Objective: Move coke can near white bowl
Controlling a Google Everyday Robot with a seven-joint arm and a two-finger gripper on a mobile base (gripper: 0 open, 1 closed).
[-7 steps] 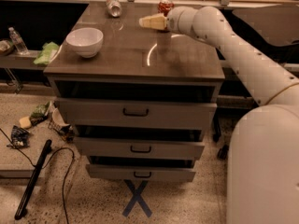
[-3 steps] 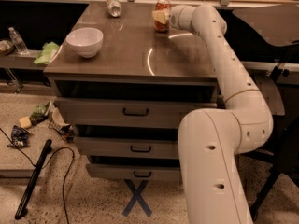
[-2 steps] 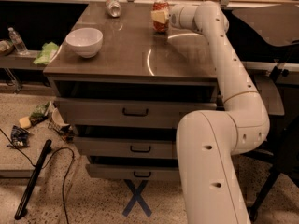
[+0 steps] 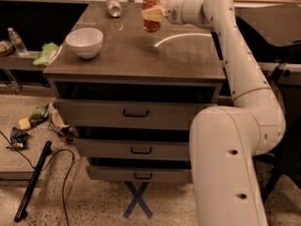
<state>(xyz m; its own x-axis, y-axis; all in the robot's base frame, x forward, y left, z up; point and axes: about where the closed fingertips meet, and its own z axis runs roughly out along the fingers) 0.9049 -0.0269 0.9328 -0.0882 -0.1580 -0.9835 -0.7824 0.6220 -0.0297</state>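
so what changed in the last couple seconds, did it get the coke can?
Yes. The gripper swung in from beside the coke can at the back of the cabinet top, closed on it, and has carried it a little left toward the white bowl. The can now looks lifted off the surface. The bowl and the silver can lying at the back haven't moved.

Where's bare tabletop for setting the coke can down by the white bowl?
Bare table runs from the white bowl rightward to the edge, all along the front. The back is tighter: a silver can lies there, and the gripper holds the coke can beside it.
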